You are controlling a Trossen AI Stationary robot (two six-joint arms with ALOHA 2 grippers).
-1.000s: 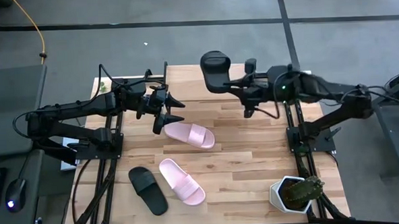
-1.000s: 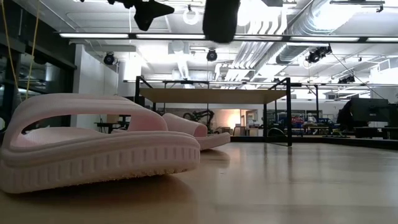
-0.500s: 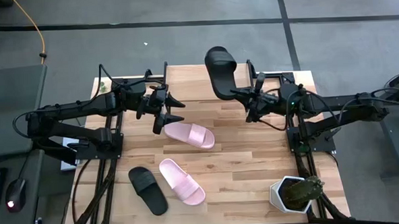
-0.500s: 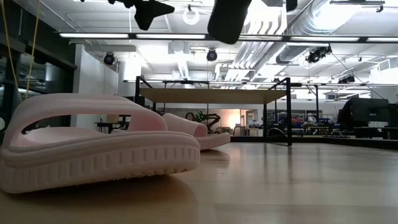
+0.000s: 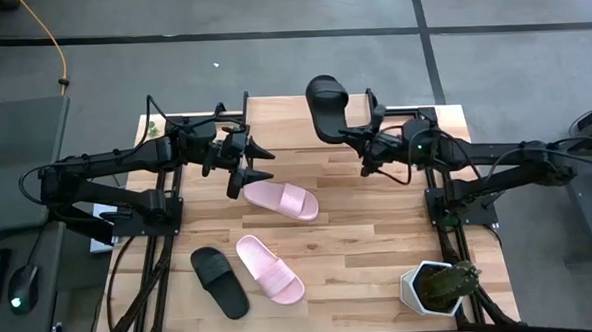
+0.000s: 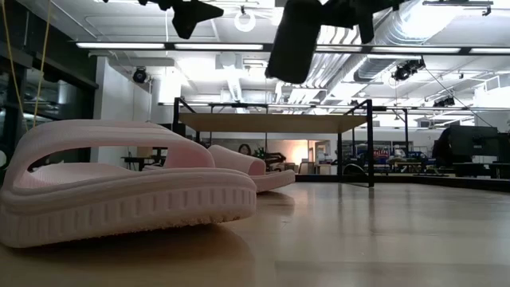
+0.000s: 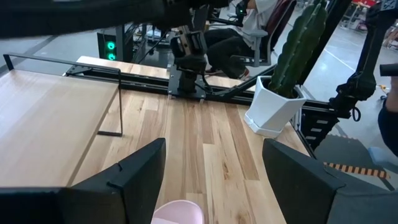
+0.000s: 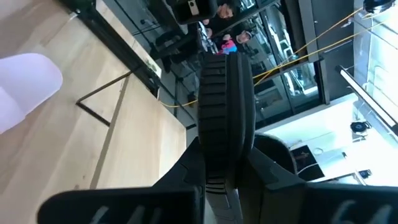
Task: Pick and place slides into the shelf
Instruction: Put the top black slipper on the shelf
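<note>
Right pincer (image 5: 360, 145), upper centre-right of the high view, is clamped narrow on a black slide (image 5: 325, 107), gripping it by one end so it is held roughly flat in the air. That's why the right wrist view shows mostly its ribbed sole (image 8: 225, 112) between my fingers. I judge I'm carrying it twd the shelf (image 5: 274, 122), the low wooden rack at upper centre of the table; the slide sits over it but isn't down yet.

Left pincer (image 5: 259, 164) waits at centre-left w/ jaws spread wide, holding nothing, just above a pink slide (image 5: 280, 200) lying flat, prob. lined up for the next pick. Other pink slide (image 5: 268, 268) and second black slide (image 5: 219, 280) lie side by side at lower centre-left, well apart from the shelf.
</note>
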